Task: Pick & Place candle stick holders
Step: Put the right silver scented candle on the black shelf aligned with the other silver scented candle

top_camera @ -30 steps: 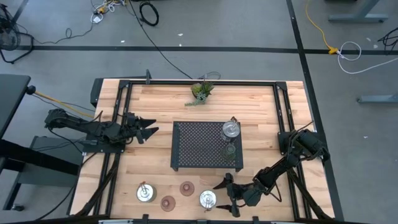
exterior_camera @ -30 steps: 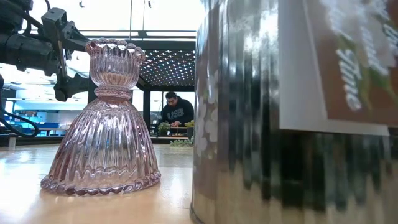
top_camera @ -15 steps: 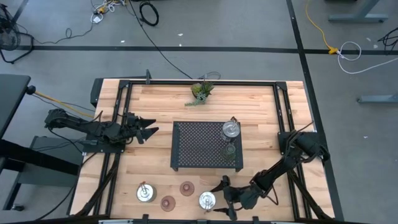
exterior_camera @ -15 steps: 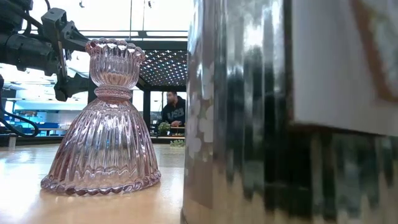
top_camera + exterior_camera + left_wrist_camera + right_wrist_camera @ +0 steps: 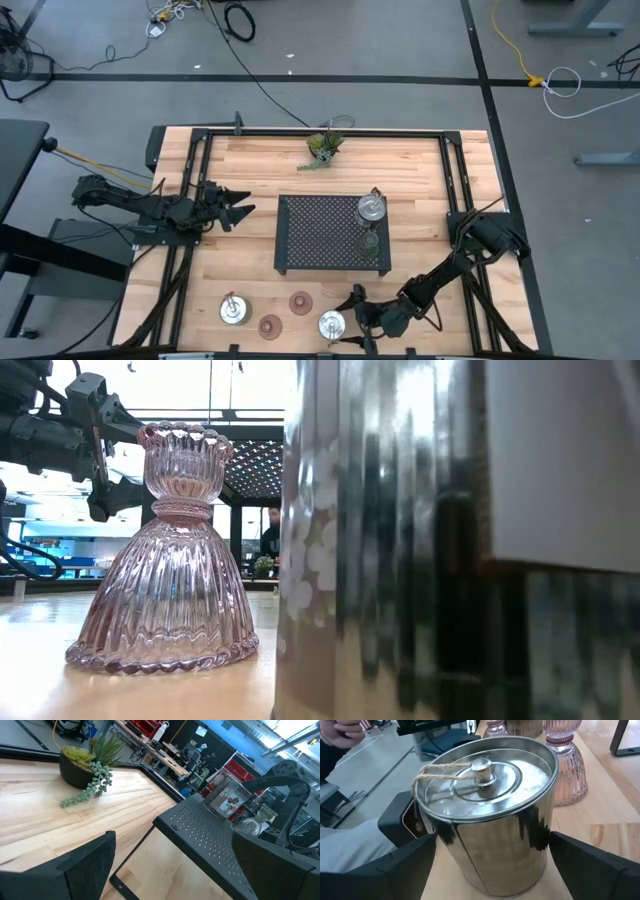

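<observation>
A silver holder (image 5: 331, 325), a round tin with a knobbed lid and twine (image 5: 485, 810), stands on its base near the table's near edge. It fills the right of the low view (image 5: 450, 560). My right gripper (image 5: 352, 318) is open, and its fingers reach along both sides of the holder (image 5: 492, 837). A second silver holder (image 5: 233, 310) and two brownish-red ones (image 5: 300, 301) (image 5: 270, 325) stand to its left. A third silver holder (image 5: 372, 208) and an olive-green one (image 5: 370, 242) stand on the black rack (image 5: 310, 235). My left gripper (image 5: 240, 208) waits open to the left of the rack. My right gripper comes level from the table's right, one finger (image 5: 410, 855) at each side of the holder's wall (image 5: 445, 845). The fingertips look to meet the wall at both sides. The holder stands upright with its base on the table.
A potted plant sprig (image 5: 322, 148) sits at the far edge and also shows in the left wrist view (image 5: 82, 760). The pink ribbed glass holder (image 5: 165, 560) stands close beside the tin (image 5: 565, 765). The table's near edge is just beyond the tin.
My right gripper has gone toward the table's left and near edge, closing in around the silver holder. The holder has slid a little the same way, upright on the table, and now looms larger in the low view.
</observation>
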Robot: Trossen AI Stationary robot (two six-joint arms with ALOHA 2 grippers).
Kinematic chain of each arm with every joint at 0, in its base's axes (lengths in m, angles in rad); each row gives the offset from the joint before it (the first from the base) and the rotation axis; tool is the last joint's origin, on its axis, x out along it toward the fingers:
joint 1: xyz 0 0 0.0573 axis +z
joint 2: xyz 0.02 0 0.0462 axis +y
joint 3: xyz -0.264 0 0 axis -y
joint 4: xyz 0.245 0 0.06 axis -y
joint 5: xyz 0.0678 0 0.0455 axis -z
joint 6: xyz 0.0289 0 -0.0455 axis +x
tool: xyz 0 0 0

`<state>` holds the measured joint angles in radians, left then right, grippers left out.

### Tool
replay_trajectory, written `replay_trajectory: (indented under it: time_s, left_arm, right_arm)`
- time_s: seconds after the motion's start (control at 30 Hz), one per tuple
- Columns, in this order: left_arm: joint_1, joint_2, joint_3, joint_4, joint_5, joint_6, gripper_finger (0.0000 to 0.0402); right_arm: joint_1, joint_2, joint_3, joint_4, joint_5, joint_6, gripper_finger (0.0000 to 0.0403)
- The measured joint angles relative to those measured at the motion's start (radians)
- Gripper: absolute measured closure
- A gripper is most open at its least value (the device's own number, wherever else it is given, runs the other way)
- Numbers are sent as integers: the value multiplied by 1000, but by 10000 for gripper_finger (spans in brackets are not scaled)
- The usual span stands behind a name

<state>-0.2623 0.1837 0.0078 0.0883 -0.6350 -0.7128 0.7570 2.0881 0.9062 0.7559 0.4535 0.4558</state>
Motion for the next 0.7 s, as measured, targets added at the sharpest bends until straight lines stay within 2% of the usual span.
replay_trajectory:
  time_s: [0.7]
  left_arm:
    - [0, 0, 0, 2, 0, 2, 3]
  right_arm:
    - [-22, 0, 17, 31, -27, -28, 16]
